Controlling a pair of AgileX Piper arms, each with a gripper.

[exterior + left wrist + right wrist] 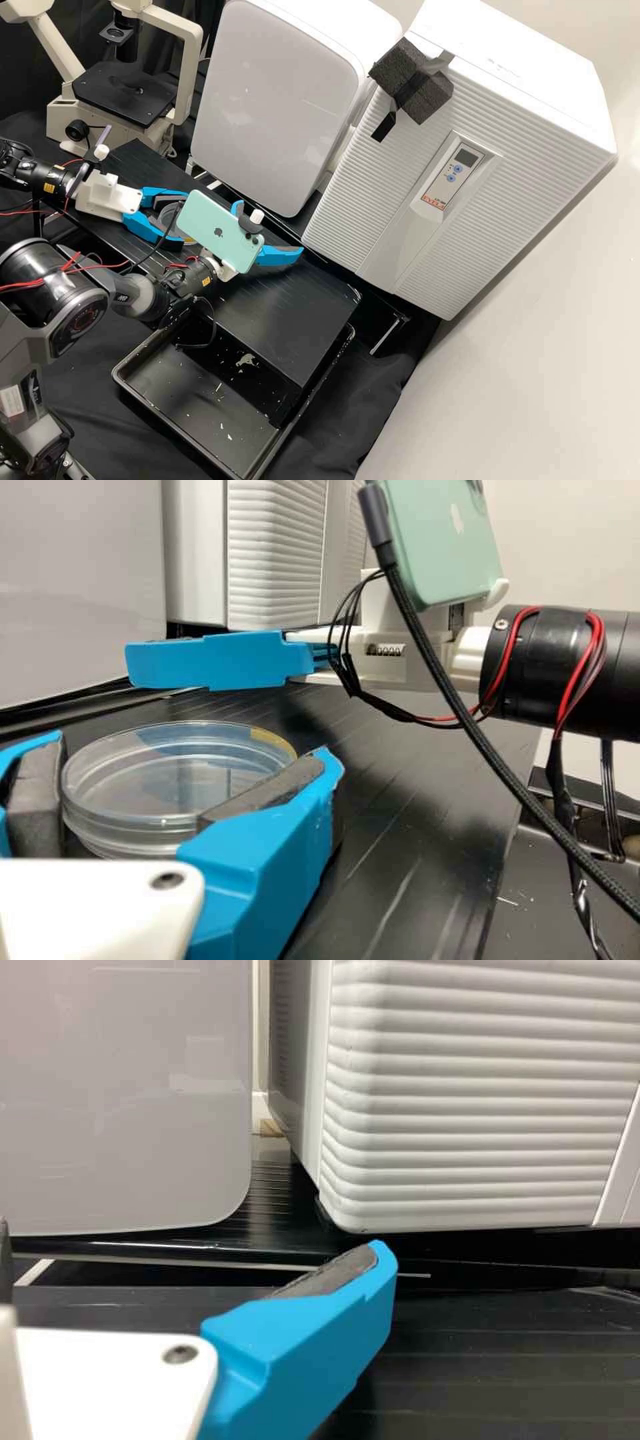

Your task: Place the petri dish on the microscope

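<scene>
And here's my left gripper [181,222], its jaws drawn in on the petri dish [167,217]: one dark pad [36,792] sits against one side, the other pad along the opposite side. So the dish is right between the left jaws, clear and round, sitting nearly level, with a yellow mark [272,742] on its rim. Whether its base touches the black table [287,333] beneath, I can't tell from here.

Over to my right gripper [270,227], and those jaws are spread wide, with nothing held between them. They hang above the table, just beside the left jaws on the side away from the microscope [127,93]. There's a pale green phone [217,230] clamped above the white body of the right gripper, behind the jaws, and a black braided cable [440,655] runs down past it.

The microscope itself stands past the left jaws, on the side away from the right arm, its flat black stage well apart from the dish. Out in front of the right jaws I see two big white units: a smooth-fronted one [280,107] and a ribbed cabinet [393,193] with a small control panel [459,170]. On the opposite side of the right jaws, a black tray [200,413] lies partly under the table's edge, dotted with pale flecks.
</scene>
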